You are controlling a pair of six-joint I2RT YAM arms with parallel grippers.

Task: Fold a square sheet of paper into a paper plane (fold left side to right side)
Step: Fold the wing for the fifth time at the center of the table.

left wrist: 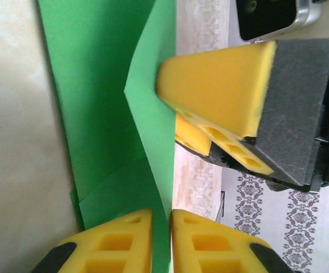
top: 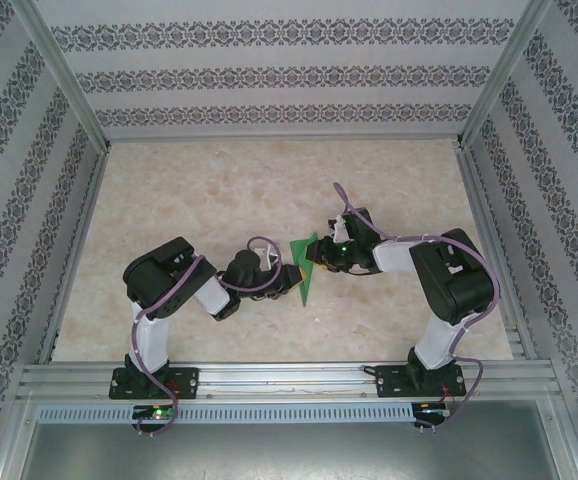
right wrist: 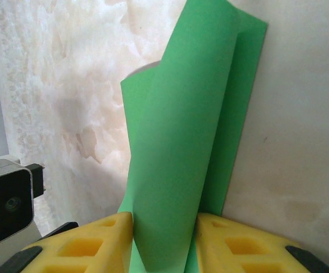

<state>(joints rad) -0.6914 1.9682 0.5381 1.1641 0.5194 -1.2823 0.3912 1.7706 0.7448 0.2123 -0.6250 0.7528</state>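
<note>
- Midway btw the left & right edges of the table (top: 169, 200), somewhat nearer its near edge than the far one, sat the square sheet of paper (top: 307, 272). It was not a flat square: the top view showed a narrow, pointed green shape, partly lifted off the surface.
- Left wrist view: the sheet's (left wrist: 96, 85) lower layers lay flat on the surface, w/ one layer's edge running diagonally. A flap stood up from them, bent in a shallow V.
- Right wrist view: the flap (right wrist: 176, 142) curled over as a soft loop, w/ no sharp crease there yet.
- Right gripper (top: 321, 252) (right wrist: 164, 244): jaws part closed, holding the loop's base btw its yellow pads. It also showed in the left wrist view (left wrist: 169, 108), tips against the flap.
- Left gripper (top: 291, 278) (left wrist: 162, 239): jaws narrow, flap's edge btw the pads. Couldn't tell if it was pinched or just loose.
- Progress, as judged: early folds looked done and the left-to-right fold was about half made.
- Left to do, prob.: lay the flap over, line up the edges, press the crease, then the wing folds.
</note>
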